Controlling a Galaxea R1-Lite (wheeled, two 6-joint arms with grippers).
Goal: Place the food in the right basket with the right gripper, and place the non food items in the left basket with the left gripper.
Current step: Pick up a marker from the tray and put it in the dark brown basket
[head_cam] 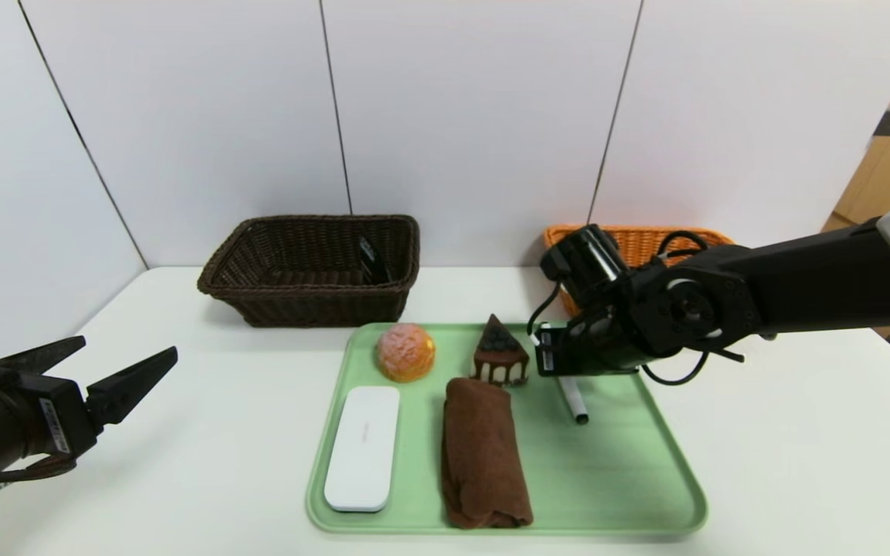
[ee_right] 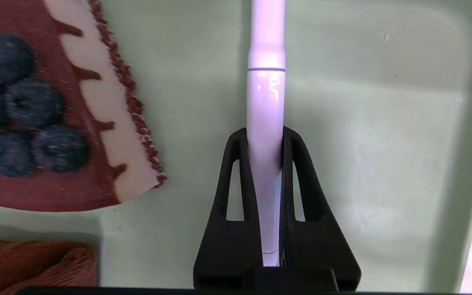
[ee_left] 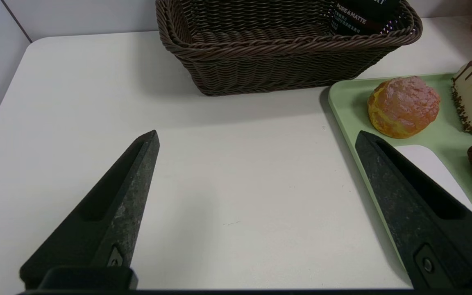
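My right gripper (ee_right: 264,135) is shut on the slim white marker pen (ee_right: 265,94), low over the green tray; the pen's end sticks out below the wrist in the head view (head_cam: 573,401). The chocolate cake slice (head_cam: 499,354) (ee_right: 35,123) lies just beside it. The orange-pink bun (head_cam: 405,352), white case (head_cam: 364,448) and rolled brown towel (head_cam: 484,455) also lie on the tray. The black tube (head_cam: 374,259) leans inside the dark brown basket (head_cam: 314,305). The orange basket (head_cam: 638,239) stands behind my right arm. My left gripper (head_cam: 128,347) (ee_left: 256,135) is open and empty over the table, left of the tray.
The green tray (head_cam: 615,479) sits at the middle front of the white table. White wall panels close off the back. My right arm reaches across in front of the orange basket. Bare table lies between my left gripper and the dark basket (ee_left: 285,61).
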